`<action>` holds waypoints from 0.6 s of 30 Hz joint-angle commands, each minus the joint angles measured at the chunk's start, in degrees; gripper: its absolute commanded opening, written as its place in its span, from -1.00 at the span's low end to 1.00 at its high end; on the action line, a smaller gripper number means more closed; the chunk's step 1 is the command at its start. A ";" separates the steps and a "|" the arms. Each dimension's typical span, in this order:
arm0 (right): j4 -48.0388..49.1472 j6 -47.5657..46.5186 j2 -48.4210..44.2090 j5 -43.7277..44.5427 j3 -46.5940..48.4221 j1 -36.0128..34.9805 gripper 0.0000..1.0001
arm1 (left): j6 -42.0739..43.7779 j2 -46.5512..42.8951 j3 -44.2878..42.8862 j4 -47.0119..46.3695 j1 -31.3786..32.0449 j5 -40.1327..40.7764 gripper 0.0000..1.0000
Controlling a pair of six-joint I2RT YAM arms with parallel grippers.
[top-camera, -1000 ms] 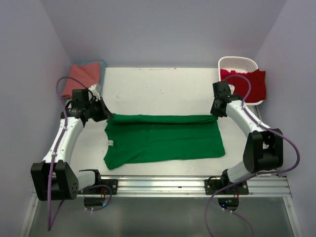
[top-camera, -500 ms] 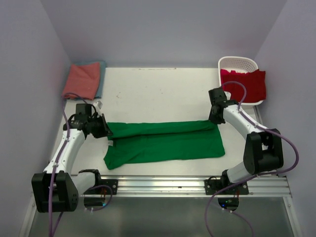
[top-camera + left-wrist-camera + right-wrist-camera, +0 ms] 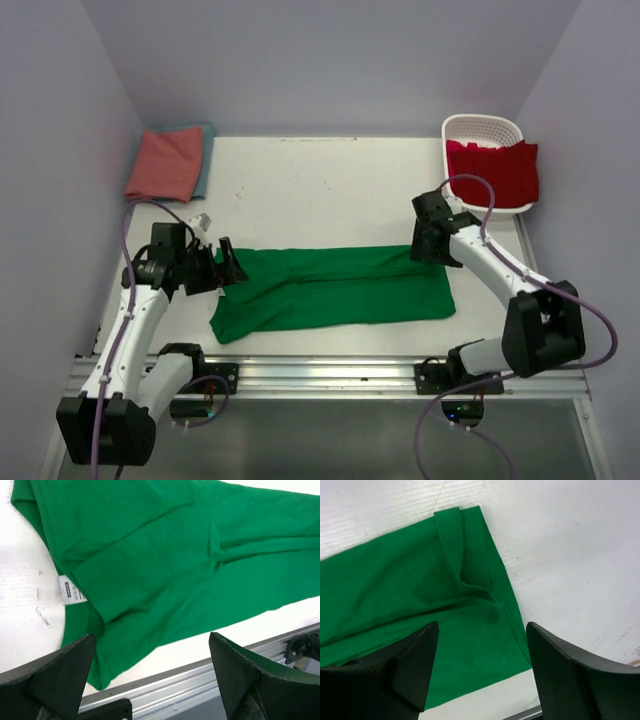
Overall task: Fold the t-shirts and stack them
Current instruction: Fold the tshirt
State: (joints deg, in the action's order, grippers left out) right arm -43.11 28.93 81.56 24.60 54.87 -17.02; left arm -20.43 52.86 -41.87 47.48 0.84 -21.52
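Both sets of jaws stand wide apart with nothing between them. Left gripper [image 3: 152, 637] hangs over the collar end of the green t-shirt [image 3: 335, 290], right gripper [image 3: 482, 625] over its other end.

The shirt lies as a long folded band across the near part of the table [image 3: 330, 190], between my two wrists.

Risks, as I judge them:
- My fingertips hang well above the cloth. Coming down carelessly could snag the top layer and undo the fold.
- The fold is uneven, creased at the right end and bunched near the label [image 3: 70, 589]. Another fold would lock that in.
- The near-left corner lies close to the table edge, so a tug could slide it off.
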 commanded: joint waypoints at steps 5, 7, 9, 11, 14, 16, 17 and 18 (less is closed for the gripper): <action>0.48 -0.36 -6.68 0.64 4.54 -0.30 0.38 | -3.83 -8.92 -3.93 1.22 0.39 3.23 1.00; 3.38 -1.24 -3.44 -1.47 5.85 -0.30 0.05 | -4.79 -6.12 -1.30 -4.81 0.39 2.53 1.00; 4.61 -0.89 0.07 -3.75 8.57 -0.30 -1.00 | -5.59 -0.61 1.42 -9.14 0.39 2.45 1.00; 6.80 -0.54 5.35 -5.60 9.81 -0.21 -1.00 | -6.55 5.28 0.83 -14.07 0.39 3.59 0.95; 9.53 -0.45 10.71 -9.73 11.13 -0.21 -1.00 | -9.18 10.22 -0.76 -21.01 0.39 0.96 0.58; 9.63 -0.28 13.18 -11.15 12.36 -0.21 -1.00 | -9.98 12.60 -1.02 -24.35 0.48 1.13 0.28; 9.80 -0.28 14.67 -11.76 12.36 -0.30 -1.00 | -9.98 14.01 -1.63 -24.37 0.48 0.87 0.20; 10.15 -0.36 15.03 -12.29 11.93 -0.30 -1.00 | -10.25 16.29 -1.73 -24.98 0.56 -0.18 -0.01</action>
State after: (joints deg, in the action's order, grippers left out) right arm -35.38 28.29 95.61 15.86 64.86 -17.26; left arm -28.75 66.48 -42.26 30.74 0.97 -19.62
